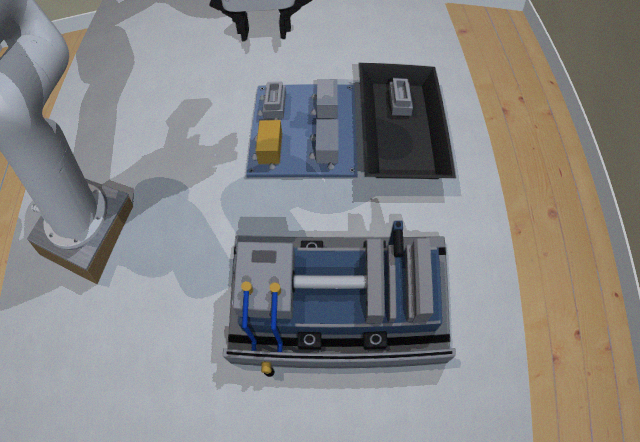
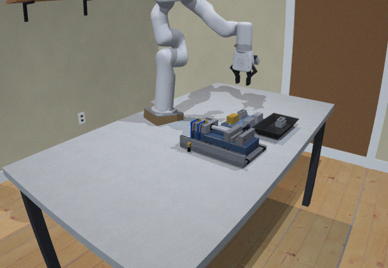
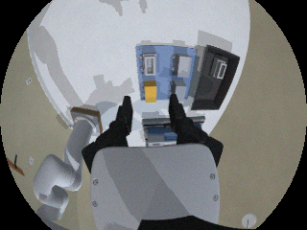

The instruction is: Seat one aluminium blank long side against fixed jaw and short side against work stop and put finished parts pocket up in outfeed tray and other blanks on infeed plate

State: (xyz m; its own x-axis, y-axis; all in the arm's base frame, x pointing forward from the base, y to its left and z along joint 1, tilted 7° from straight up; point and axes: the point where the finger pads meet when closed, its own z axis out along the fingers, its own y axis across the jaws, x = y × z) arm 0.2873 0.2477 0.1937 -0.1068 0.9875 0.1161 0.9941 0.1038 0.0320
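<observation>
My gripper (image 1: 262,29) is open and empty, high in the air beyond the far edge of the blue infeed plate (image 1: 302,129); it also shows in the exterior view (image 2: 243,78) and the wrist view (image 3: 149,105). On the plate lie two aluminium blanks (image 1: 326,97) (image 1: 327,141), a brass blank (image 1: 268,141) and a finished part with a pocket (image 1: 274,98). Another finished part (image 1: 402,96) lies pocket up in the black outfeed tray (image 1: 406,119). The vise (image 1: 338,292) stands open. Its gap with the two low bars (image 1: 401,284) is empty, between the fixed jaw (image 1: 424,284) and the moving jaw (image 1: 375,279). The work stop (image 1: 397,238) stands at the gap's far end.
The arm's base (image 1: 77,220) is on a wooden block at the left. Blue hoses (image 1: 261,318) and a yellow button (image 1: 267,368) are on the vise's near left side. The table's right edge runs just past the tray.
</observation>
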